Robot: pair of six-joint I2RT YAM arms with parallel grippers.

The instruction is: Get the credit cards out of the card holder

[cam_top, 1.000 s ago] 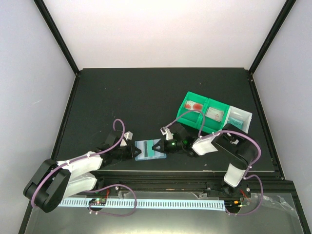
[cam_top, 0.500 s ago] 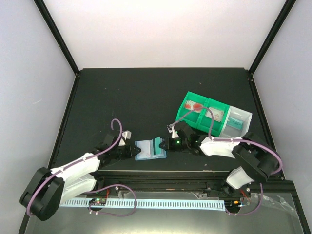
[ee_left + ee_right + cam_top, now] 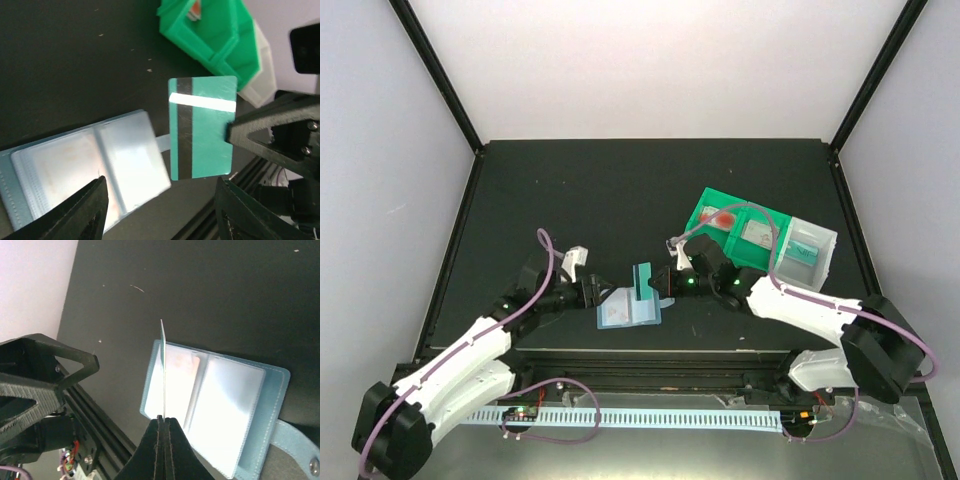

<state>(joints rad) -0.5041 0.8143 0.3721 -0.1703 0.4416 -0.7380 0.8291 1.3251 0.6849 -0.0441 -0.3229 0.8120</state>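
While left jaws gape, right jaws pinch teal card

the card holder runs off the left wrist view's edge, the green bin off its top.

green bin, clear bin, black table

Robot lab, framed enclosure, black table
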